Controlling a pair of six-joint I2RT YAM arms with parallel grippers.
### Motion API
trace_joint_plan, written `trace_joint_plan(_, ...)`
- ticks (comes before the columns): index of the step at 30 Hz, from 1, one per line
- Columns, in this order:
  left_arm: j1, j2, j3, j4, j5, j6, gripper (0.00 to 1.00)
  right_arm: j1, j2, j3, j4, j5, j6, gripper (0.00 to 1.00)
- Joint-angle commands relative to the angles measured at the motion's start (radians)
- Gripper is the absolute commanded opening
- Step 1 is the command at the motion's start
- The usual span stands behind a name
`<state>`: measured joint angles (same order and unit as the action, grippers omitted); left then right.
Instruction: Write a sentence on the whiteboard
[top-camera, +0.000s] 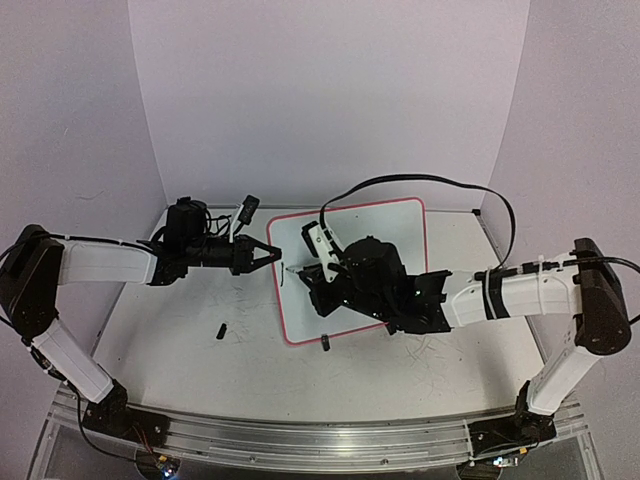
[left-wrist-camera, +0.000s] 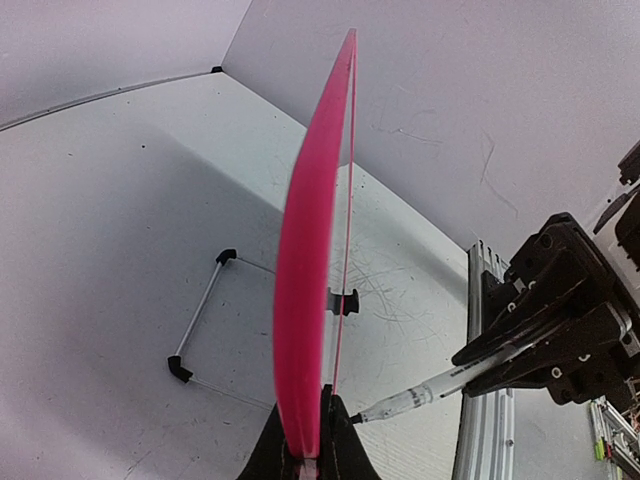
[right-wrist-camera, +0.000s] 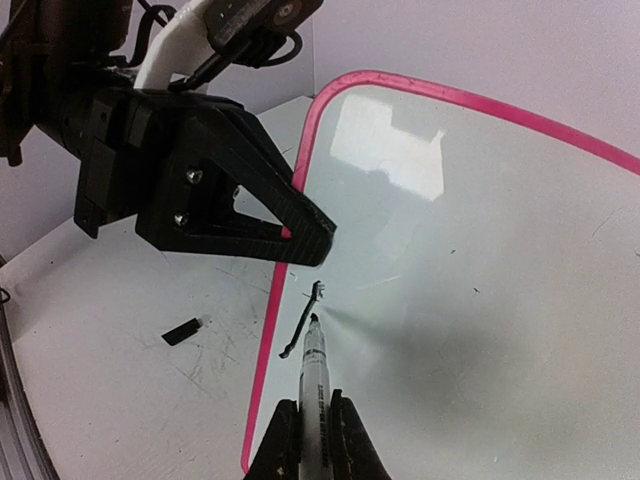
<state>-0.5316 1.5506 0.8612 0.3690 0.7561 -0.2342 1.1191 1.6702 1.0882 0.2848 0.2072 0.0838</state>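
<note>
Left gripper (top-camera: 272, 252) clamps left edge of whiteboard (right-wrist-camera: 480, 250) at centre of table (top-camera: 200, 370). Right gripper (right-wrist-camera: 312, 440), closed on marker (right-wrist-camera: 315, 370), sets tip just inside that edge, w/ first stroke (right-wrist-camera: 298, 328) done. Blank board lies rightward, toward right arm.

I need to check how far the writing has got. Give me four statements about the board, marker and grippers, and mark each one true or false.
1. The left gripper is clamped on the whiteboard's pink edge. True.
2. The right gripper is empty. False: it is shut on a marker.
3. A full sentence is written on the board. False: only one short black stroke shows.
4. The marker's tip sits near the edge that the left gripper holds. True.
</note>
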Motion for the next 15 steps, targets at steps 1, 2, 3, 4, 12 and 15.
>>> trace_joint_plan(1, 0.004, -0.04, -0.009, 0.01, -0.055, 0.058, 0.0, -0.002, 0.02, 0.046, 0.019, 0.038, -0.015, 0.0)
trace_joint_plan(2, 0.003, -0.038, -0.007, 0.01, -0.053, 0.058, 0.0, -0.002, 0.022, 0.047, 0.019, 0.041, -0.016, 0.0)
trace_joint_plan(3, 0.003, -0.036, -0.007, 0.01, -0.053, 0.058, 0.0, -0.002, 0.023, 0.048, 0.019, 0.043, -0.016, 0.0)
trace_joint_plan(4, 0.004, -0.034, -0.007, 0.009, -0.052, 0.058, 0.0, -0.002, 0.023, 0.048, 0.02, 0.045, -0.016, 0.0)
trace_joint_plan(12, 0.004, -0.035, -0.006, 0.008, -0.052, 0.061, 0.0, -0.002, 0.024, 0.044, 0.028, 0.064, -0.021, 0.0)
trace_joint_plan(15, 0.004, -0.035, -0.006, 0.008, -0.051, 0.06, 0.0, -0.002, 0.03, 0.047, 0.029, 0.075, -0.021, 0.0)
